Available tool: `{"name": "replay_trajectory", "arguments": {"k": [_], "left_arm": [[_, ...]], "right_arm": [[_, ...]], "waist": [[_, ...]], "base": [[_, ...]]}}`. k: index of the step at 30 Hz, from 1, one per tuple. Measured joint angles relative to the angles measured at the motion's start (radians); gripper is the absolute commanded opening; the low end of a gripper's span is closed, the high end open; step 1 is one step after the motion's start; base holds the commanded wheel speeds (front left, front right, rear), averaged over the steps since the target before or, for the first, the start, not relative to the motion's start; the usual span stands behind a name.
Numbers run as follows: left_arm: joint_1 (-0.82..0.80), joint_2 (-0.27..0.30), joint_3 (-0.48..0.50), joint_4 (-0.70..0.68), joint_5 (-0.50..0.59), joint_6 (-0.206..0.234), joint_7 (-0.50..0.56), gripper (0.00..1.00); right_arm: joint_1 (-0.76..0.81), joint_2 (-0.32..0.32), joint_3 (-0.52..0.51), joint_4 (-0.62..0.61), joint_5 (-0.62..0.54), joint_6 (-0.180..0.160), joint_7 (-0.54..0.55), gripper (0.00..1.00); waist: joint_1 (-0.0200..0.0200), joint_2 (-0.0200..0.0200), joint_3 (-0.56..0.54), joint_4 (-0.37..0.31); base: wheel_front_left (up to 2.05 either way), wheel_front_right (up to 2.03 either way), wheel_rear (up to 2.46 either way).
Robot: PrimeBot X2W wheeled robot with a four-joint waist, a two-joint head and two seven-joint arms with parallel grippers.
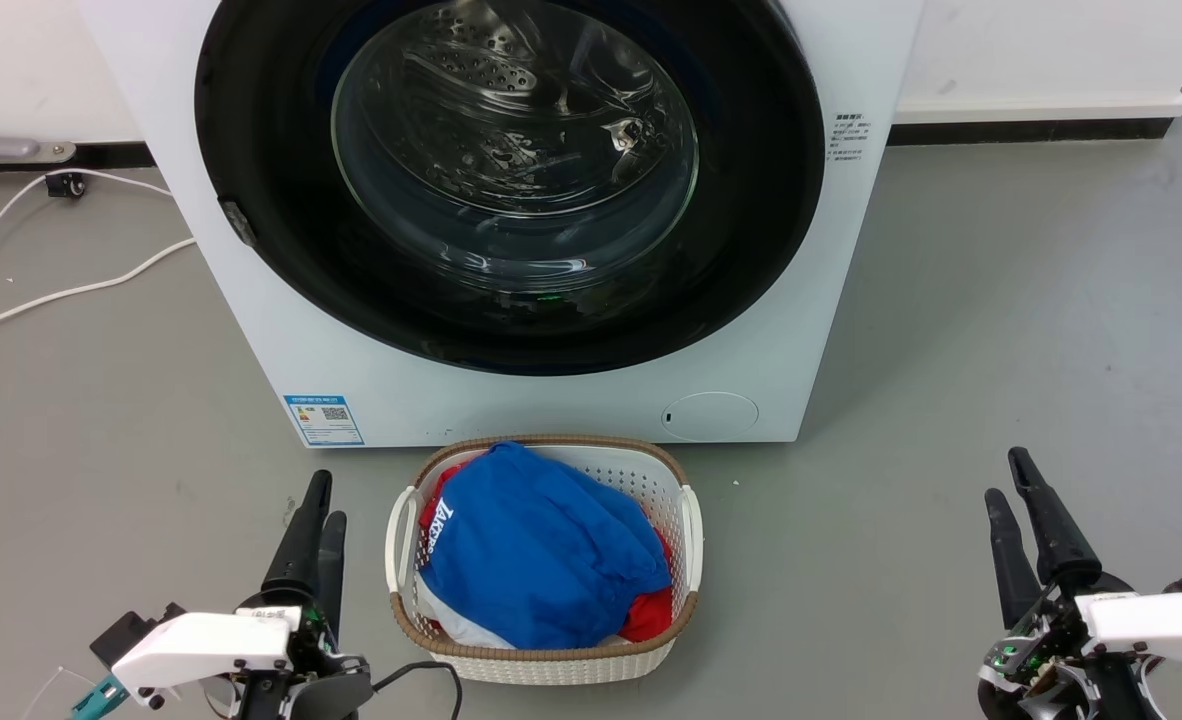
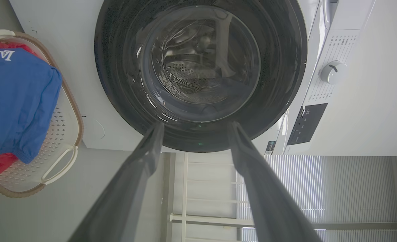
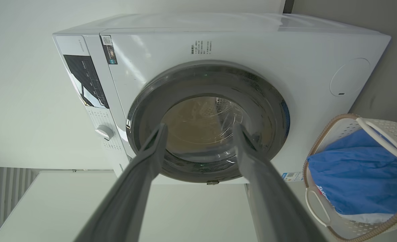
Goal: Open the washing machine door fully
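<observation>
Washing machine door [image 1: 511, 180] shut flush on washing machine [image 1: 251, 340]; left gripper [image 1: 328, 498] and right gripper [image 1: 1005, 475], both released and empty, near left and right.

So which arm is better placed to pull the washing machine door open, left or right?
Probably the left. The washing machine door is shut, and its small grey tab sits on its left edge, on the side of the left gripper. The right gripper is farther from it. Both are open.

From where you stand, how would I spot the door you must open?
Find the boxy white washing machine behind the laundry basket. Its door is the big glossy black disc with clear domed glass, unlike the small white flap below.
</observation>
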Motion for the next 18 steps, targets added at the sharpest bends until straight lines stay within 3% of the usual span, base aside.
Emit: {"name": "replay_trajectory", "arguments": {"k": [9, 18], "left_arm": [[-0.002, 0.008, -0.042, -0.037, 0.138, 0.0, -0.044, 1.0], [-0.002, 0.008, -0.056, -0.058, 0.328, 0.0, -0.079, 1.0]], "right_arm": [[0.012, -0.002, 0.026, -0.023, -0.079, 0.0, -0.047, 1.0], [0.015, -0.009, 0.049, -0.058, -0.235, 0.0, -0.086, 1.0]], "waist": [[0.0, 0.0, 0.001, 0.0], [-0.0001, 0.0, 0.001, 0.0]], "base": [[0.0, 0.0, 0.0], [0.0, 0.0, 0.0]]}}
